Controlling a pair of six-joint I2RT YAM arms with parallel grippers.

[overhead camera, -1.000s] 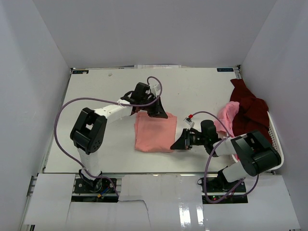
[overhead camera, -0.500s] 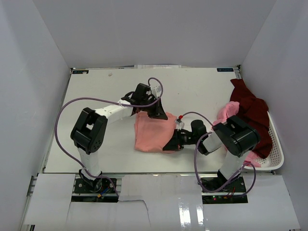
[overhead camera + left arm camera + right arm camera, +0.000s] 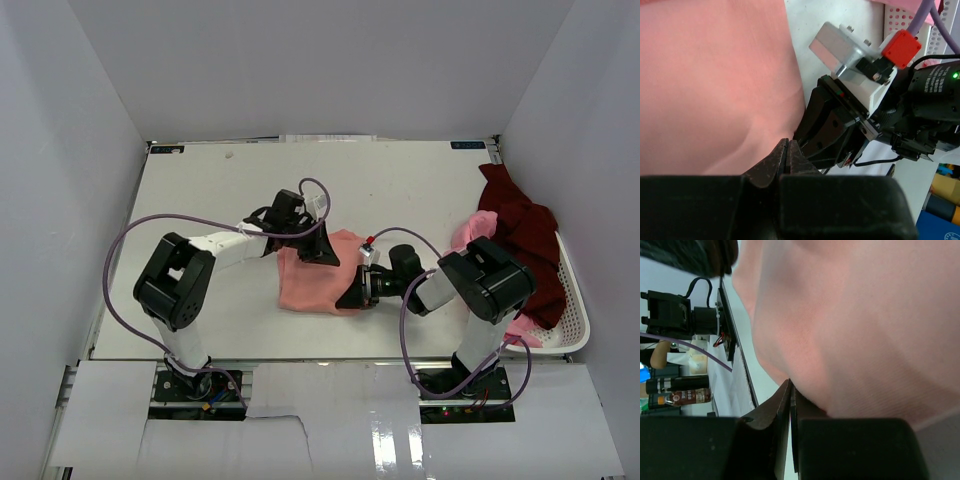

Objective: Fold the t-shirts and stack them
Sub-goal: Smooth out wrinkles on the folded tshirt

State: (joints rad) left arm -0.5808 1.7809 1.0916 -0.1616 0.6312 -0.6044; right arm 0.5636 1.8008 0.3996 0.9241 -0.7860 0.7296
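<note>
The left gripper [image 3: 788,150] is showing its fingers pressed together, tips meeting over the salmon-pink t-shirt [image 3: 312,282]. Whether a thin fold is caught between them cannot be told. The right gripper [image 3: 790,390] is likewise standing fully closed, its tips lying against the shirt's right near edge (again, no held cloth can be made out).

The shirt is lying partly folded in the middle of the tabletop [image 3: 200,190], with the left gripper over it and the right at its right side. The cloth is therefore sitting below the left one and left of the right one. Its longer side seems to be running far to near, so the right arm is the closer one for turning the right edge over leftward.

Far to the right, the lighter pink t-shirt [image 3: 470,235] and the maroon t-shirt [image 3: 520,225] are spilling over the white slotted basket [image 3: 575,300], still unfolded.
</note>
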